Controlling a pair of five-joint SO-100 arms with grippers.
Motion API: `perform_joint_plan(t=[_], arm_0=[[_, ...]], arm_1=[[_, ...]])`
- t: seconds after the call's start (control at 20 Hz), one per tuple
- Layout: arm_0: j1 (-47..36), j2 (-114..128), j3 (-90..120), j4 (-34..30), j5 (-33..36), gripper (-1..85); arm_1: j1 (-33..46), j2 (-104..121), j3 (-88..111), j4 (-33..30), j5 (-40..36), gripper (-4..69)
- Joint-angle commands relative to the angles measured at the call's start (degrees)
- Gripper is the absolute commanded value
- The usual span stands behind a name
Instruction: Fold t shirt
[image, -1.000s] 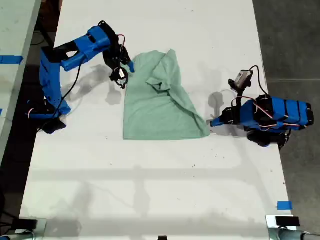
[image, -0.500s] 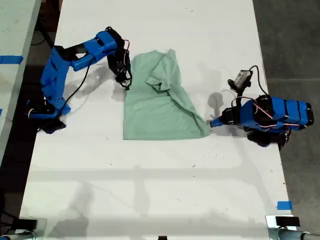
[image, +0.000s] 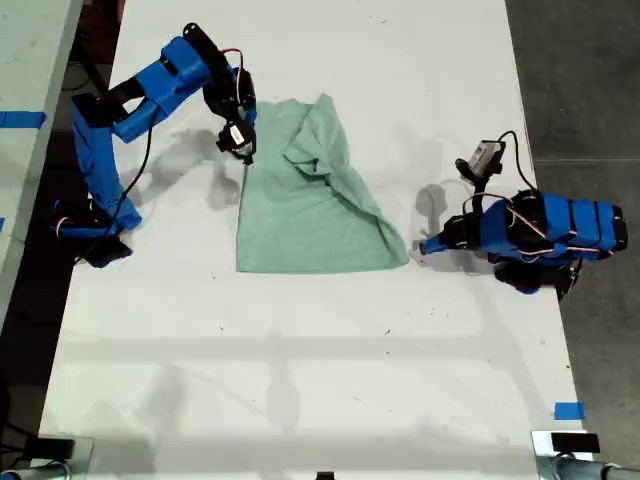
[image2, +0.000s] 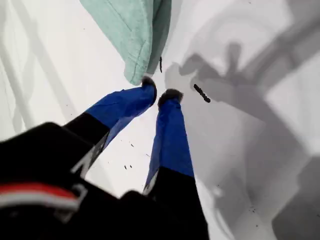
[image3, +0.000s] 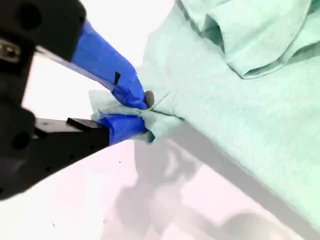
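- The t shirt (image: 315, 205) is lying on the white surface (image: 300, 370) between my 2 blue arms, partly folded, with a bunched fold running across its upper half in the exterior view.
- My second gripper (image3: 142, 112) is pinching the shirt's edge: its fingers (image3: 120, 80) are pressed onto a gathered bit of mint cloth, which is puckering around the tips.
- In the exterior view that gripper (image: 240, 145) is sitting at the shirt's upper corner on the exterior view's left, its arm reaching in from that side.
- The cloth at the pinch is lifting slightly off the surface and casting a shadow beneath it in the second wrist view.
- My first gripper (image2: 161, 94) is holding nothing; its fingers (image2: 170, 130) are nearly together, with only a narrow gap at the dark tips.
- The tips are sitting just beside the shirt's corner (image2: 137, 35); I cannot tell whether 1 tip is touching the cloth.
- In the exterior view my first gripper (image: 425, 245) is resting low at the shirt's lower corner on the exterior view's right, its arm folded up behind it.
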Motion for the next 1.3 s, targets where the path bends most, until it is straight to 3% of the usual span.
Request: perform_joint_plan(t=[0.0, 0.3, 0.35, 0.45, 0.7, 0.9, 1.05, 1.15, 1.25], arm_0=[[4.22, 5.01, -7.21, -0.18, -0.79, -0.1], [11.51, -0.09, -10.02, -11.60, -0.88, 0.7], [12.48, -0.62, -10.02, -13.89, -0.70, 2.8], [14.15, -1.85, -10.02, -16.88, 1.05, 17.2], [14.24, -3.08, -9.84, -15.91, 6.06, 19.8], [11.95, 6.33, -7.82, -8.17, 6.33, 19.1], [15.91, 19.25, 0.53, -0.18, 0.44, 18.1], [20.65, 30.94, 16.61, -0.18, -7.82, 18.2], [26.89, 42.71, 34.28, -4.13, -16.35, 18.0]], arm_1=[[-0.18, 0.53, 3.34, -1.41, -0.62, 5.2], [-0.09, 0.53, 3.34, -1.41, -0.62, 5.2], [-0.09, 0.53, 3.34, -1.41, -0.62, 5.2], [-0.09, 0.53, 3.34, -1.41, -0.70, 5.3], [-0.09, 0.53, 3.34, -1.41, -1.14, 5.6], [-0.18, 0.53, 3.34, -1.41, -1.05, 5.5], [0.00, 0.53, 3.34, -1.41, -1.05, 5.5], [0.00, 0.53, 3.43, -1.41, -1.05, 5.3], [0.00, 0.53, 3.43, -1.49, -0.88, 5.1]])
